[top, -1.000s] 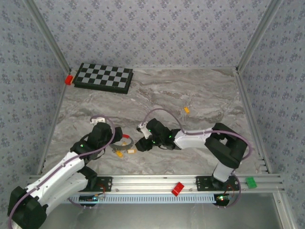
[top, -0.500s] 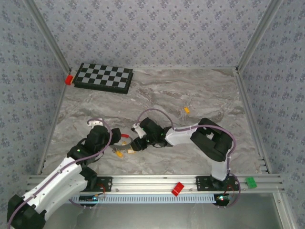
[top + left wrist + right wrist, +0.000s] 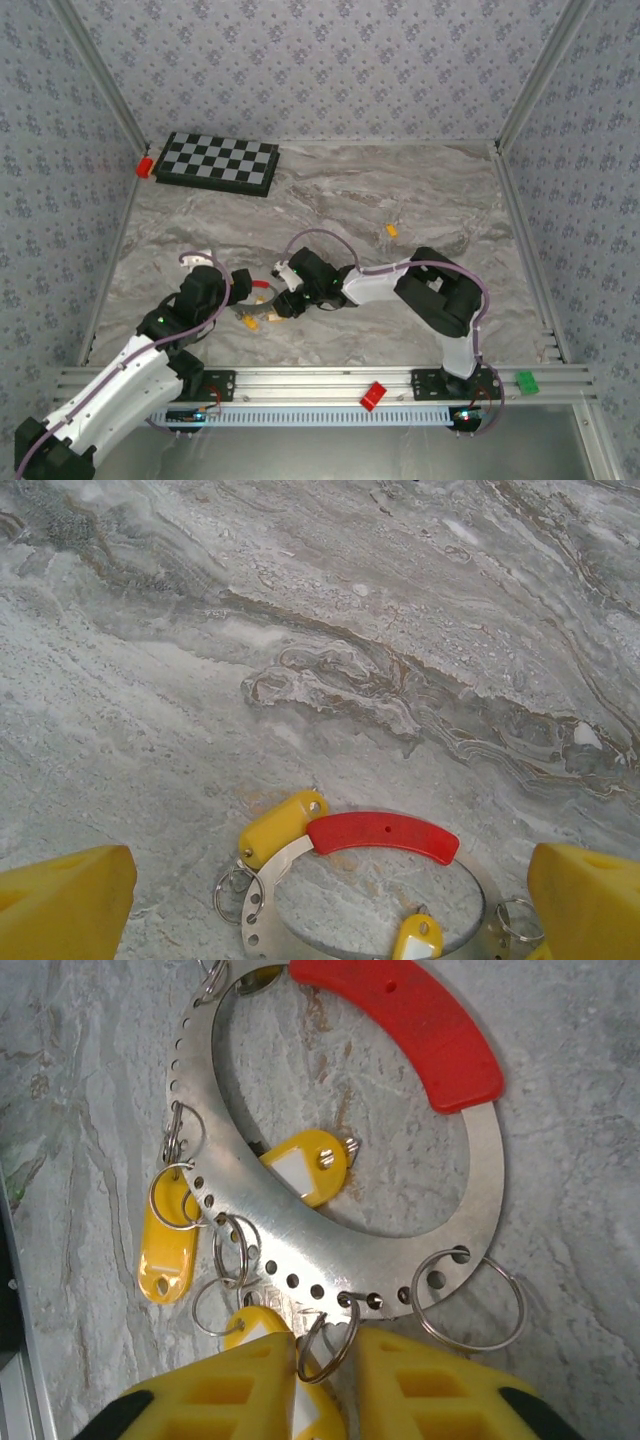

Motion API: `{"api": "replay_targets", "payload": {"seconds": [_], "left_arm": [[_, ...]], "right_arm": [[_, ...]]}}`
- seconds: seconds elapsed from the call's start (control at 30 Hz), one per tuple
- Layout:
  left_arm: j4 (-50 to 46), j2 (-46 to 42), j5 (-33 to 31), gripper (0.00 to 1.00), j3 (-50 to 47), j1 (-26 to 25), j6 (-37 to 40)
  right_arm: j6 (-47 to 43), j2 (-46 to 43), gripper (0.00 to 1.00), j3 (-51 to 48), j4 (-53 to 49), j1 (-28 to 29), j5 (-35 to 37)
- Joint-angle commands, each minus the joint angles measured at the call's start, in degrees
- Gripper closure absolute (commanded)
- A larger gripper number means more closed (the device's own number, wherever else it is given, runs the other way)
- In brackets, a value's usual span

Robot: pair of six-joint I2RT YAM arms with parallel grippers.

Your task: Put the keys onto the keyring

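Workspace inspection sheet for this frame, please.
Surface: grey marble-pattern tabletop, no damage seen.
Job's things: flat silver perforated keyring with red arc, lying flat; several small yellow-headed keys around its rim; one yellow key lies apart, farther back.
Clutter: black-and-white checkerboard, two red blocks, green block.
Grippers: left gripper open above keyring; right gripper nearly closed around one key, grip unclear.
Cables: purple cables loop above both arms.
Surroundings: patterned walls, aluminium rail.
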Motion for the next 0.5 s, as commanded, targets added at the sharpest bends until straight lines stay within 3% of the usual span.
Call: {"api": "replay_targets", "payload": {"seconds": [0.0,0.1,0.23,0.47], "left_arm": [[-1.06,-0.91,-1.02,0.0,-0.44,-0.21,-0.52],[-1.12,-1.25,-0.8,0.0,-0.35,-0.23,-0.51],[-0.88,-1.8,-0.16,0.0,0.0,-0.27,-0.54],[3.6,-1.33,2.64,0.0,1.21,-0.29,1.59]], "right_arm": [[-0.71,1.16,0.83,1.71,-2.44,0.39,0.38],[-0.95,0.21,0.94,1.23,-2.61,0.4,1.44],[-1.62,-2.7,0.99,-0.62,-2.15,0.32,3.8],[-4.95,-10.39,1.0,-3.48,-2.5,-1.46,7.68]]}}
